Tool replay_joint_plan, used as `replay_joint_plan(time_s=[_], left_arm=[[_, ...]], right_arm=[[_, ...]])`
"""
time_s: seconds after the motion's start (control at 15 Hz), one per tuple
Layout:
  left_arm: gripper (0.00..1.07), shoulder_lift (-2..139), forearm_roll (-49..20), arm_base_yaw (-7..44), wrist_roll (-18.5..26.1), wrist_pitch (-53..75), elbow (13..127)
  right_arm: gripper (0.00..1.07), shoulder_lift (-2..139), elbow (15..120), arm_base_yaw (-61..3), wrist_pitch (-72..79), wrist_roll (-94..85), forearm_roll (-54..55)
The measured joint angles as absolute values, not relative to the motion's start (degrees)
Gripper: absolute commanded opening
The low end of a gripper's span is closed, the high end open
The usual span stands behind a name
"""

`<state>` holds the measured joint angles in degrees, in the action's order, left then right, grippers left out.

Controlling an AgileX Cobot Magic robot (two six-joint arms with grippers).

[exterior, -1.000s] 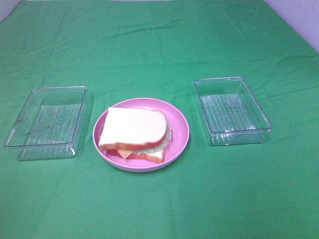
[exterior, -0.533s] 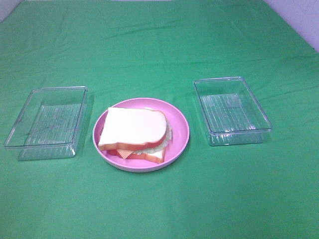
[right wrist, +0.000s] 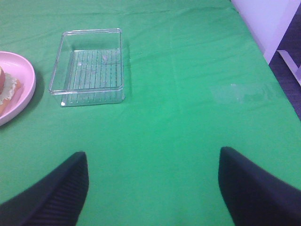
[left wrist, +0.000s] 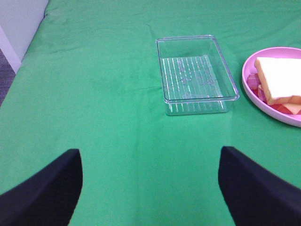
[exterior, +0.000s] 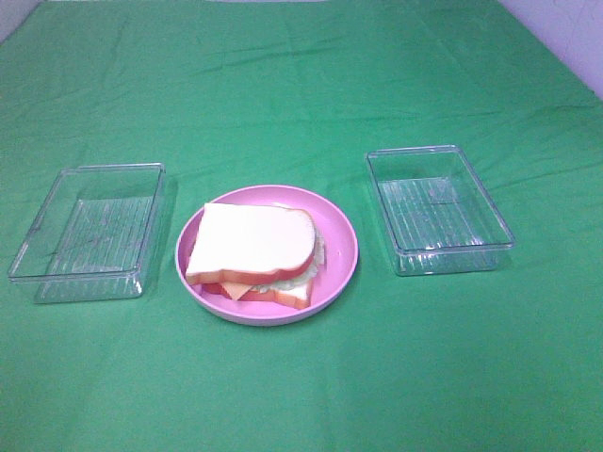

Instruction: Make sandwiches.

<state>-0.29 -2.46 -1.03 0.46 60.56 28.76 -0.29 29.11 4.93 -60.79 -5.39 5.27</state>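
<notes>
Nearest the cameras, both end effectors hang over bare green cloth with nothing between their fingers. The left end effector has its two black fingers spread wide apart, and the right end effector looks just the same, dark fingers splayed wide and holding nothing. Neither one shows up in the high view, so they sit well back from the food.

Further out on the counter, which is covered by a wrinkly green cloth, comes the pink plate, roughly in the middle. The sandwich sits on it fully stacked: a white bread slice with an orange-brown crust on top, a bit of reddish tomato and pale green lettuce peeking out at the edge, an orange cheese corner poking out low down, and another slice underneath. It sits slightly toward the left part of the plate.

Flanking the plate are two clear ribbed trays. The left tray sits just beside the plate's left rim, and the right tray stands a little more apart on the other side. Beyond them, the cloth runs on to the far edge, with a pale wall showing at the far right corner.
</notes>
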Motion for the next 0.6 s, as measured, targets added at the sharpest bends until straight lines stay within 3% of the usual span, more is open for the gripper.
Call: replay_joint_plan(time_s=[0.6], left_arm=[[0.76,-0.29,-2.58,-1.03,0.63,60.56,28.76]], right_arm=[[0.73,-0.29,28.99,4.93,-60.79,-5.39,5.39]])
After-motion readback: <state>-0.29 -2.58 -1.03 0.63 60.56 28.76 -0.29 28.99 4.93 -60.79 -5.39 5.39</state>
